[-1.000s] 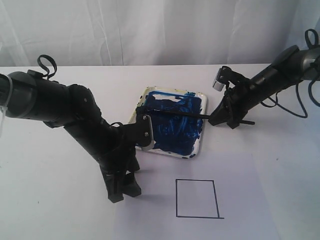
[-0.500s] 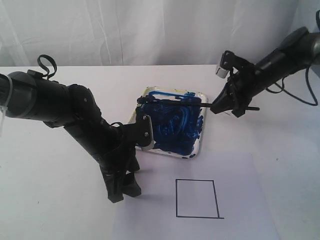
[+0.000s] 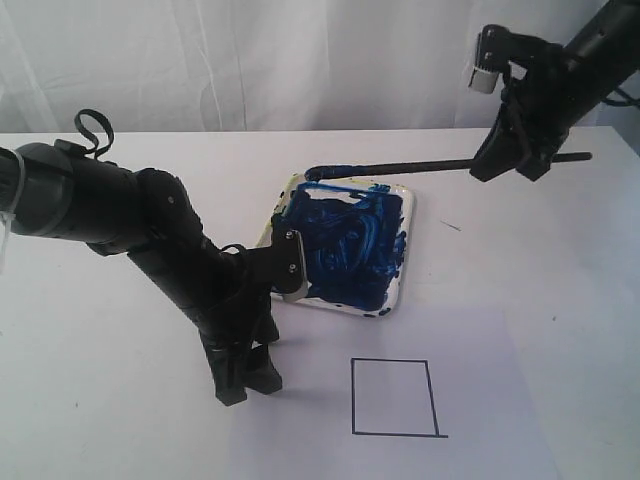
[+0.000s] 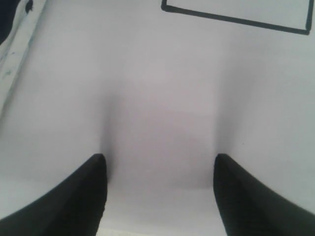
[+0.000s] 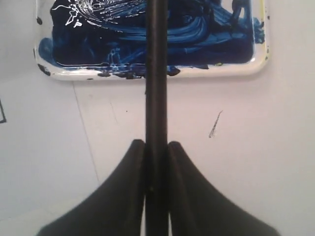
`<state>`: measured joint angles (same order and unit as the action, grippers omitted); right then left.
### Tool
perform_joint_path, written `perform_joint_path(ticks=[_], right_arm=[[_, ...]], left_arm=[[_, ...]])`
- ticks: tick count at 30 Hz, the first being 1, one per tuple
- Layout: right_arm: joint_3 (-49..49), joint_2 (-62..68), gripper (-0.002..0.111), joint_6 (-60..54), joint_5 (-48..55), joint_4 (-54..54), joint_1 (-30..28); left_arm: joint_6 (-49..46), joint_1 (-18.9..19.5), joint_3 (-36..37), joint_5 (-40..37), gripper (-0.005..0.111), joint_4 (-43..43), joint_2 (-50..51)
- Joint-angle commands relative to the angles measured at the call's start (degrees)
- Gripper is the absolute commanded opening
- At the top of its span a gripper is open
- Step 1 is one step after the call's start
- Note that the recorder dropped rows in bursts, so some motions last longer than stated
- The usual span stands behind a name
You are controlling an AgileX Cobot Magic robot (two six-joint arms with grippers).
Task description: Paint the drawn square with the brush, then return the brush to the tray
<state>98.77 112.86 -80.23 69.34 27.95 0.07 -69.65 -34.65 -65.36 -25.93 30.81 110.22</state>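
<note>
Rising off the tray, the brush now hangs roughly level in the air. A second ago it lay low across the paint, with the right tool down by the tray's right edge. That tool has since climbed and drawn back toward the right, and it stays clenched on the black handle, which sits pinched between its two fingers in the right wrist view. The bristle end, wet with dark blue, hovers above the tray's far left corner, apart from the paint.

I judge the loading step still under way. The square sits on the white paper nearer the camera than the tray, and its inside is blank, so no painting has been done.

The left tool has not moved. Its fingers stand wide apart with nothing between them, low over the paper's left edge and beside the square, one whole side of which shows in its wrist view.

The tray rests on the desk just beyond the paper. Dark blue paint covers most of its floor in thick streaks and smears up onto the white rim, which carries a few yellowish specks. Nothing else lies in it now.
</note>
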Motion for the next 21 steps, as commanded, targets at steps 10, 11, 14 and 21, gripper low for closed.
perform_joint_path(ticks=[10,11,14,21], right_arm=[[-12.66,-17.51,0.0,10.36,0.62,-8.78,-0.07],[-14.06,-18.96,0.0,10.66,0.62,-8.78,-0.07],[-18.17,-23.09,0.0,10.66,0.62,-8.78,-0.07],[-26.35,-28.97,0.0,11.3,0.62,-8.94,-0.07]], left_arm=[[0.21,-0.32,0.69,-1.99,0.066,-0.43,1.85],[0.21,-0.32,0.69,-1.99,0.066,-0.43,1.85],[0.21,-0.32,0.69,-1.99,0.066,-0.43,1.85],[0.21,-0.32,0.69,-1.99,0.066,-0.43,1.85]])
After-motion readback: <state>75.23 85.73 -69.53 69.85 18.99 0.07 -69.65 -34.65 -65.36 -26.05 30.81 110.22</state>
